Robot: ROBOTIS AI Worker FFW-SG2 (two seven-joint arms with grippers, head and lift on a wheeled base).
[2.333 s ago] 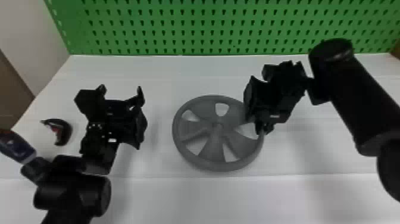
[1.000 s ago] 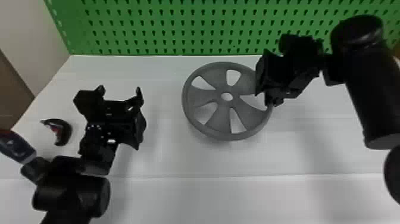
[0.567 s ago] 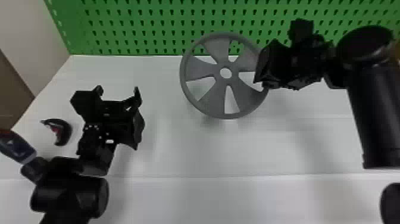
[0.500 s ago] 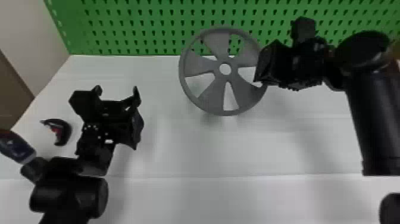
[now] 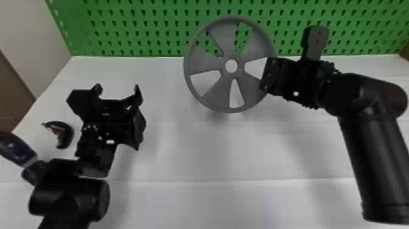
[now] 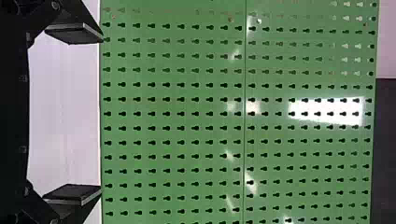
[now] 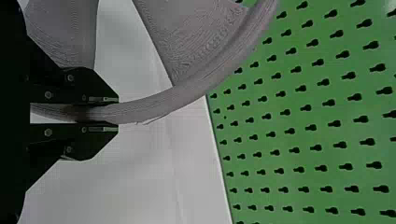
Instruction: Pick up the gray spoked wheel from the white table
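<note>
Gray spoked wheel [image 5: 207,61]: held above white table [image 5: 170,152], left of black right gripper [image 5: 268,74]
Face: turned toward head camera
Grip: rim pinched
Black left gripper [image 5: 118,90]: opened wide, empty
Room: table exposed between grippers, bordered by green pegboard [image 5: 137,19]

From high up, the head view looks down on the flat white table [image 5: 194,152]; the nearer wrist views face the green, holey board [image 5: 151,29] all three share.

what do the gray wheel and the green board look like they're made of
The gray wheel looks like matte plastic, probably 3D-printed, given the fine layer lines on its spokes. The green board seems to be painted metal, maybe plastic; glossy glare sits on it.
</note>
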